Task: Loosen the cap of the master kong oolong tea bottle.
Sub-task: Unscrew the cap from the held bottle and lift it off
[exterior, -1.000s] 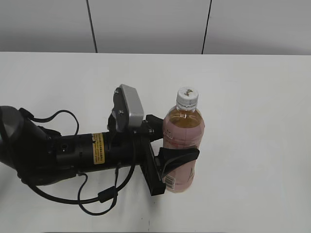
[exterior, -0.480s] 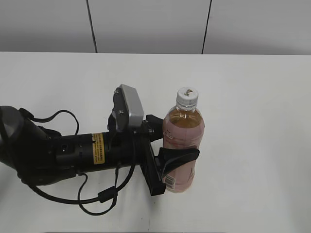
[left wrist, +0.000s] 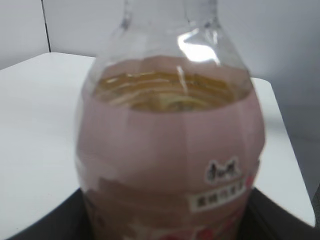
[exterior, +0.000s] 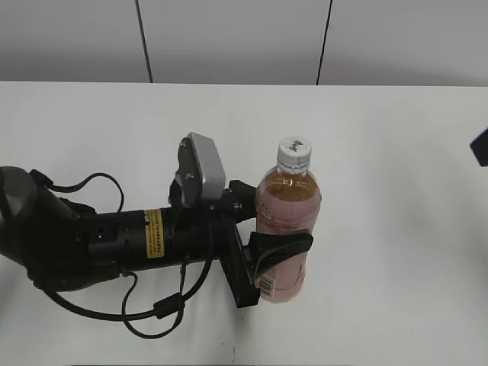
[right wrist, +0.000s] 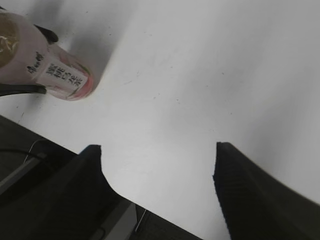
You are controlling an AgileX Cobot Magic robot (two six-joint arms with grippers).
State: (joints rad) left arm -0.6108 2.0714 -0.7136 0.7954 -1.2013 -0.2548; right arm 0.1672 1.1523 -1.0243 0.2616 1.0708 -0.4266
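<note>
The master kong oolong tea bottle (exterior: 286,229) stands upright on the white table, amber tea above its pale pink label. Its white cap (exterior: 294,152) with a dark mark sits on top. My left gripper (exterior: 276,229) is shut on the bottle's body, one finger on each side. The bottle fills the left wrist view (left wrist: 170,150), where the cap is cut off at the top. My right gripper (right wrist: 157,150) is open and empty above bare table. The bottle's base shows at the upper left of the right wrist view (right wrist: 55,75). A dark tip of the right gripper (exterior: 480,146) shows at the exterior view's right edge.
The left arm (exterior: 114,240) with its cables lies across the table's left front. The white table (exterior: 396,252) ends at a grey panelled wall (exterior: 229,38) behind.
A dark part of the right gripper has come into the exterior view at the right edge. The left gripper and the bottle have not moved.
</note>
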